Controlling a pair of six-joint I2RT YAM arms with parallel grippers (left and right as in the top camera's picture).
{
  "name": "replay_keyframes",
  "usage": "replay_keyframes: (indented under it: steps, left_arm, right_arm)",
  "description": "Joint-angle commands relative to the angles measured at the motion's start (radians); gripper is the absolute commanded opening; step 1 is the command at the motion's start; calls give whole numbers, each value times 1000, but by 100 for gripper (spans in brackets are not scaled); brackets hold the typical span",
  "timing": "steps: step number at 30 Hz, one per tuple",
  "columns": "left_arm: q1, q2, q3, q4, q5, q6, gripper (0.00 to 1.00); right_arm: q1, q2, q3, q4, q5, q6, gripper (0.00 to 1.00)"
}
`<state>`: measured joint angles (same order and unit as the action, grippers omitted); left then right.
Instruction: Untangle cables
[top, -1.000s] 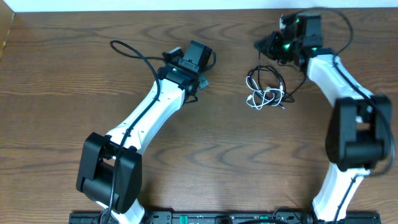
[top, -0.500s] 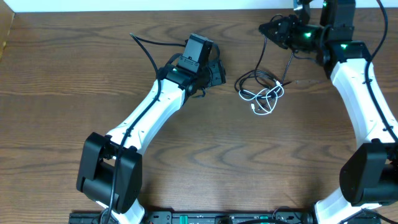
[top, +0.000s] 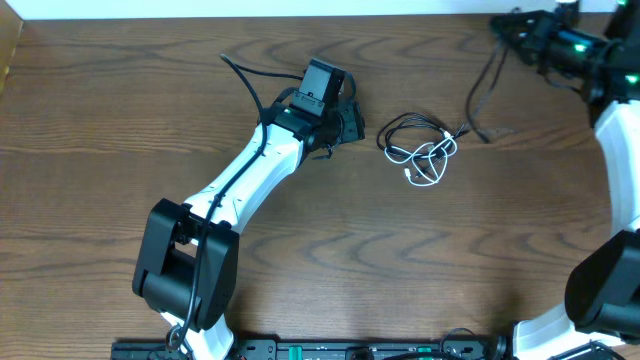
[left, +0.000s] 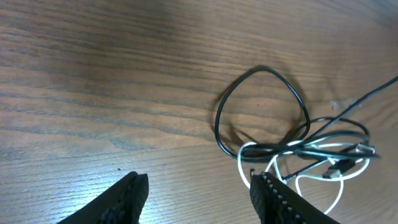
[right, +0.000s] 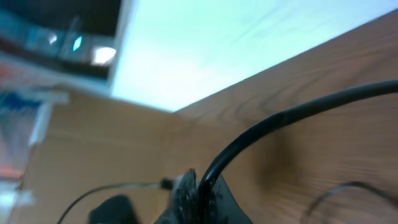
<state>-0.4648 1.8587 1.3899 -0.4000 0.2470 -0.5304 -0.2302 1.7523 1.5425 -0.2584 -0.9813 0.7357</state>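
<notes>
Wooden table (top: 100, 150); black cable (top: 472, 100) slanting up-right into grip of right tool (top: 500, 28); left tool (left: 199, 193) agape

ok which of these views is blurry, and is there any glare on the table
overhead: sharp but for the blurred right gripper and its cable, evenly lit, the cables crisp on the table; left wrist: cables in focus, far wood soft, a pale sheen on the near grain at lower left; right wrist: badly blurred, the held black cord fairly sharp, the background above washed out bright

White arms (top: 240, 180), black joints (top: 185, 265); ribbed black left gripper (left: 199, 182); green lights (top: 577, 41).
</notes>
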Motion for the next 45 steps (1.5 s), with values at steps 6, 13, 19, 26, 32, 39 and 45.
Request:
replay_keyframes:
  steps: [6,13,19,26,32,39,45]
  left_arm:
    - [3,10,8,2,89,175,62]
    - [3,10,8,6,89,175,62]
    - [3,10,8,6,89,175,62]
    - [3,10,8,5,89,175,62]
    - [10,10,8,-15,58,175,62]
    - [44,10,8,-47,55,175,62]
    - [68,10,8,-51,55,175,62]
  right_arm:
    - [-85,74,10,-163,402,-311,1]
    - [-80,151,10,-321,627,-418,99]
    - [-69,154,11,-286,451,-486,99]
    - [2,154,11,-306,172,-650,99]
    - [115,155,11,-392,327,-781,99]
    - [193,156,11,-438,362,-880,99]
    - [251,180,11,-504,362,-1068,96]
